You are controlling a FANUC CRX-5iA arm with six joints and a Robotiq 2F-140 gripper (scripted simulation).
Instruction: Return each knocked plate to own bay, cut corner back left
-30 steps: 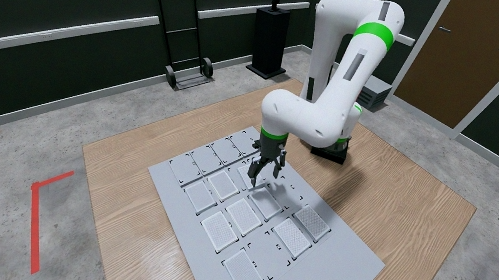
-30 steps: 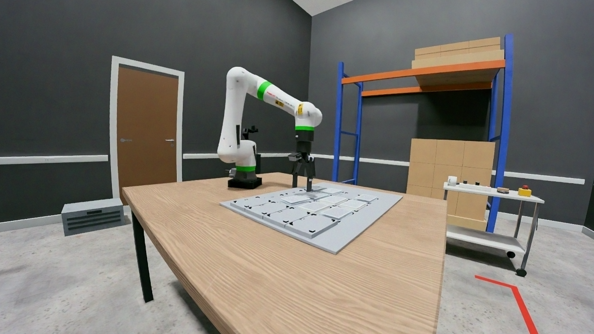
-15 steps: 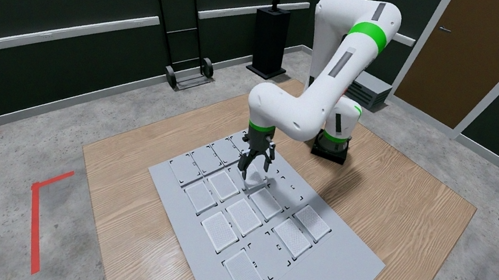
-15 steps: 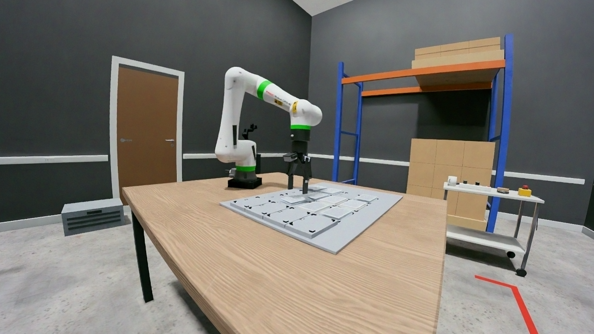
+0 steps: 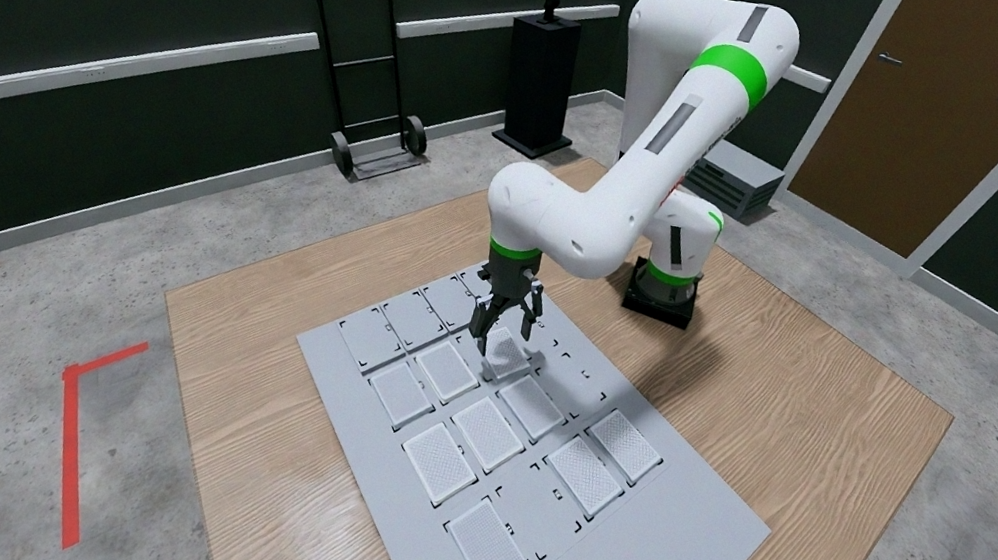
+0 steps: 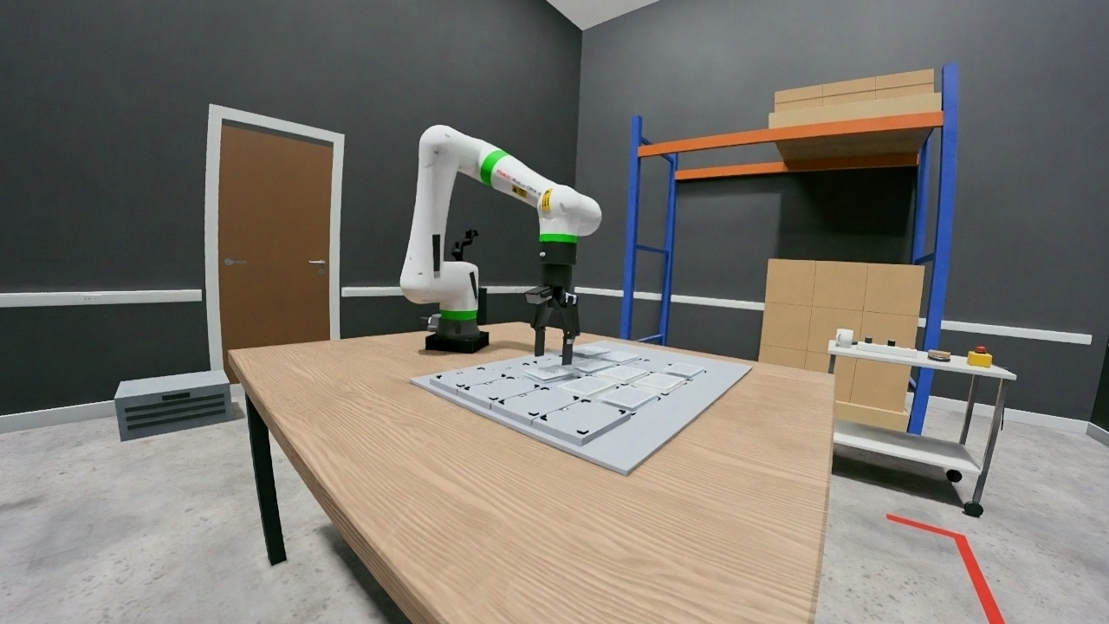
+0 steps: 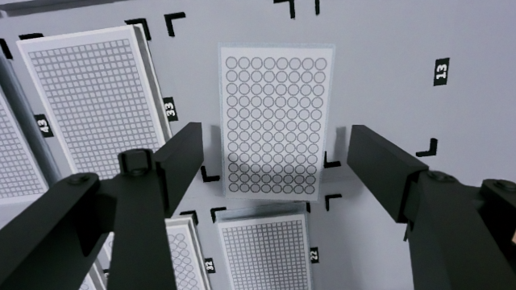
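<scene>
the end effector [image 5: 504,341] [image 6: 553,357] [image 7: 275,142] is open and holding nothing; its fingers stand apart over the long sides of the bay 23 plate [image 5: 506,356] [image 6: 548,372] [image 7: 278,121], prob. set that wide so they can drop past both sides w/o knocking it. wrist view has the plate between the fingers but below them, so it's lined up, not gripped.

that plate is the task's thing here: on the deck [image 5: 621,552] [image 6: 697,407] [image 7: 383,80], off its bay, slid toward col 2. its near end runs past bay 23's corner pieces [image 7: 205,175] and comes up close to the 22 plate [image 5: 529,407] [image 6: 589,364] [image 7: 266,254]; can't tell if they touch. it also sits slightly askew. cut corner too small to make out.

likely why the long-side grip: the ends are tight, w/ 22 right there, while the 33 plate [image 5: 446,371] [image 6: 587,386] [image 7: 94,109] leaves a gap for one finger. still, that finger could clip 33 if the approach is off.

farther out, the bay 11 plate [image 5: 623,446] [image 6: 591,350] and bay 42 plate [image 5: 439,461] [image 6: 658,381] look home, so 23 is prob. the last. next: lower, close, lift, shift toward col 4, square up, set flat. arm base is on the bench [image 5: 782,397] [image 6: 542,504], row 1 side.
</scene>
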